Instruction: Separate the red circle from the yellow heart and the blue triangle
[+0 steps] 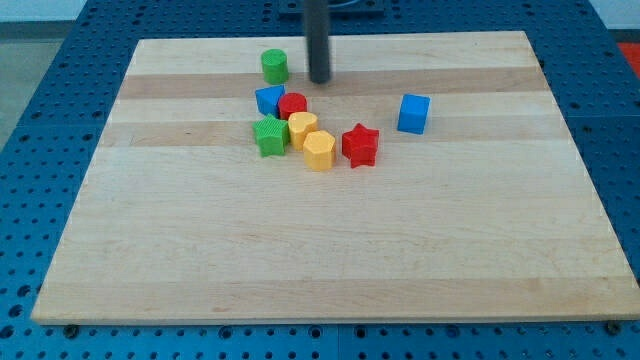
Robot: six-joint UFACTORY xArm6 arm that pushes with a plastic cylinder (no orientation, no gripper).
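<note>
Red circle (293, 104) touching blue triangle (268, 99), yellow heart (302, 128); my tip (319, 80) just above-right, apart.

pale matt wooden board (330, 250), visible grain

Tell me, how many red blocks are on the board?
2. The red circle sits in the cluster, touching the blue triangle and yellow heart. The red star lies at the cluster's right. None seems hidden.
</note>
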